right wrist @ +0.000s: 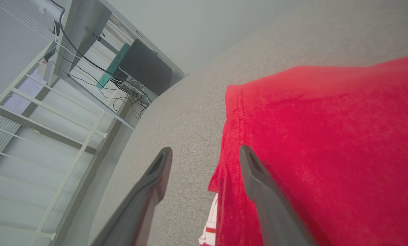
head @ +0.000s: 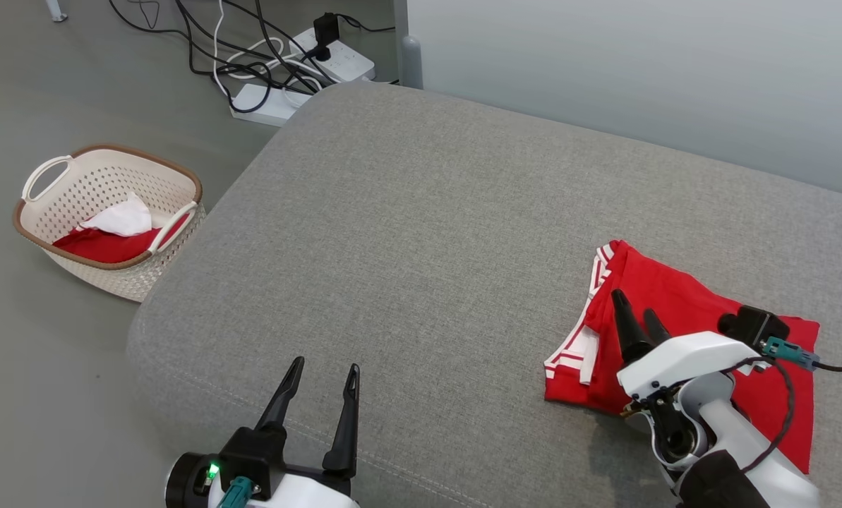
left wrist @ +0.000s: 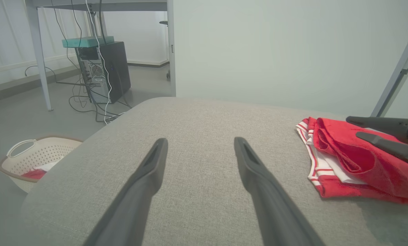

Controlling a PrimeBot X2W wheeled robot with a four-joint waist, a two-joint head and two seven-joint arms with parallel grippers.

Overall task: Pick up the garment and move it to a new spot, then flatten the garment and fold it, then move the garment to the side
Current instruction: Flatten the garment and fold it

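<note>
Garment (head: pixel 703 296) folded at right of cushion (head: pixel 406 233); open surface leftward.

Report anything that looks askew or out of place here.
The folded red garment on the grey cushion is uneven: its white-striped trim pokes out on the left side and the layers don't line up. Nothing else stands out.

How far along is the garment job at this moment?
Done: the red garment lies folded at the right of the grey cushion. In hand: nothing; the right gripper hangs open over its edge, the left gripper open and empty. Left: probably only drawing the right arm away.
</note>
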